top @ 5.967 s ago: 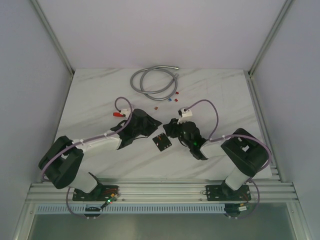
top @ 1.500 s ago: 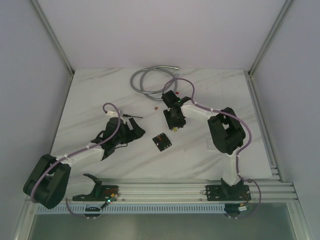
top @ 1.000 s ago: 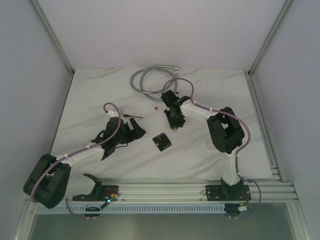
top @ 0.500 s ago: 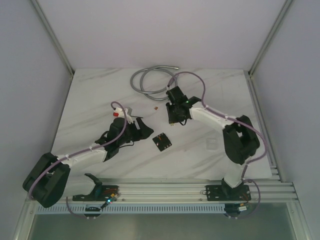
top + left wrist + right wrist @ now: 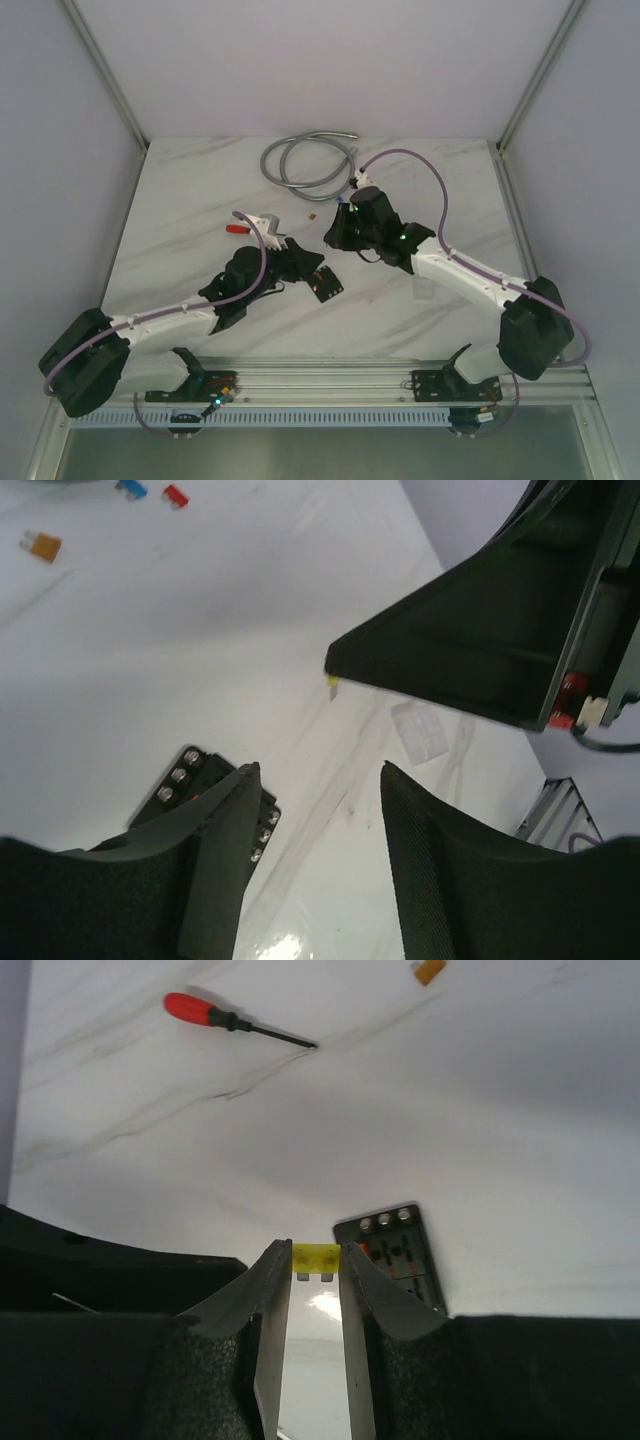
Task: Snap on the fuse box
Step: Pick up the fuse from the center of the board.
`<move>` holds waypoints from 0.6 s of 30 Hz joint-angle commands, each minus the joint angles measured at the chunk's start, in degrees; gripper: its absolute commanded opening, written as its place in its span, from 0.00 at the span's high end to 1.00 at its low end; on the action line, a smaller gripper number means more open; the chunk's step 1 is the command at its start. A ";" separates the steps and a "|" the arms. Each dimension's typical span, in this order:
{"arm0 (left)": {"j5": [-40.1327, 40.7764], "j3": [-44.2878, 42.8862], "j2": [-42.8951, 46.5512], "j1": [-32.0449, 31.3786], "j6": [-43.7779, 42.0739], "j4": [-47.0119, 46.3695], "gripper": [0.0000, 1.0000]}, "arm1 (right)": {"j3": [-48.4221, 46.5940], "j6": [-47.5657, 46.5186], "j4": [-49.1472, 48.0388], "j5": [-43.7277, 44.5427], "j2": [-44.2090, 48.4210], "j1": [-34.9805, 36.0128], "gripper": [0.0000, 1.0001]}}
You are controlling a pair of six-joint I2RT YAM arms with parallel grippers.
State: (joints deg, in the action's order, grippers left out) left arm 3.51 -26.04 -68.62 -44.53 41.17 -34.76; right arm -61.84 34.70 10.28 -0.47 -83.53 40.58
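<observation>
**A:** Start at the left. What lies left of the fuse box [image 5: 323, 283]?

**B:** A red-handled screwdriver [image 5: 237, 228], flat on the marble table [image 5: 180, 200]. It is well to the box's left and further from the arm bases. Closer in is the left gripper [image 5: 320, 780], just left of the box.

**A:** Is it holding the box?

**B:** No. Its jaws stand apart with only bare table between them. From the left wrist the box sits outside the jaws, partly hidden behind one finger [image 5: 215, 860]. Whether that finger touches it I cannot tell.

**A:** And the box itself?

**B:** It lies flat on the table between the two grippers, turned corner-on to the arm bases. Its slotted face is up, with round silver studs along its edges.

**A:** Further right?

**B:** The right gripper [image 5: 315, 1250] is just beyond the box, on its far side. Its jaws are narrow, pinching a small yellow fuse [image 5: 315, 1257] at their tips. The fuse is apart from the box.

**A:** Anything behind?

**B:** A few loose coloured fuses [image 5: 345, 200] are scattered well behind the box, and a coiled grey cable [image 5: 305, 160] lies further back.

**A:** And rightmost?

**B:** A faint clear square piece [image 5: 423, 291] lies on the table, apart from the box to its right.
</observation>
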 commanded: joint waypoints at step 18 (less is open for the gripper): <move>6.41 -3.62 -4.14 -3.19 -4.91 -9.55 0.70 | 7.89 8.24 -10.38 -1.08 5.84 4.22 0.74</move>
State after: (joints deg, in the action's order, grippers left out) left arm 9.17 -27.73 -71.92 -47.35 37.39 -41.17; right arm -55.79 41.17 2.15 -0.84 -78.67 44.23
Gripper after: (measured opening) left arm 0.345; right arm 0.302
